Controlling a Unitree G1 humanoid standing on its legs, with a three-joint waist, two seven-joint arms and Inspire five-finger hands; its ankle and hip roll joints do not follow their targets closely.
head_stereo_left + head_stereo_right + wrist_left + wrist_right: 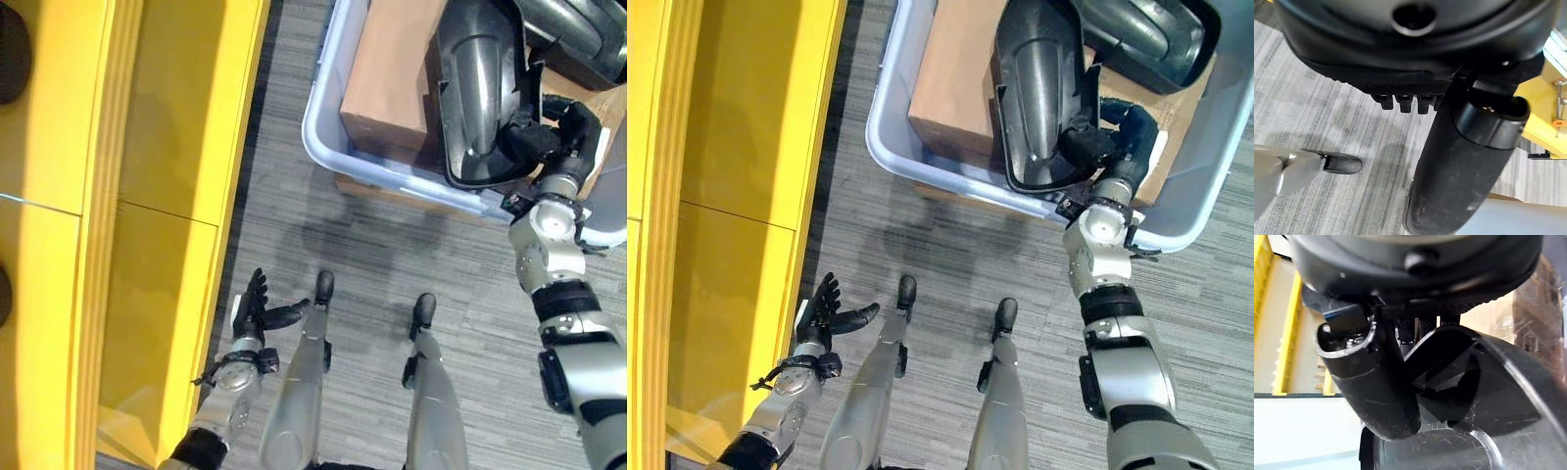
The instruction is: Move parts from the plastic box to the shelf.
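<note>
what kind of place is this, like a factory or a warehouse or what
Probably a parts-handling area in a workshop or factory. A yellow shelf stands on grey striped carpet, beside a pale plastic box holding moulded black plastic parts and a cardboard box. The right hand grips one part; the left hand hangs open.

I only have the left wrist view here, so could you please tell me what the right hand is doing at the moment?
Observer: The right hand is curled round the edge of a black part in the plastic box.
Operator: Thank you. Is anything else in that box?
Observer: Yes, a brown cardboard box lies beside the part, and a second black part behind it.
Operator: And where is the left hand?
Observer: The left hand hangs open beside the yellow shelf, holding nothing.
</note>
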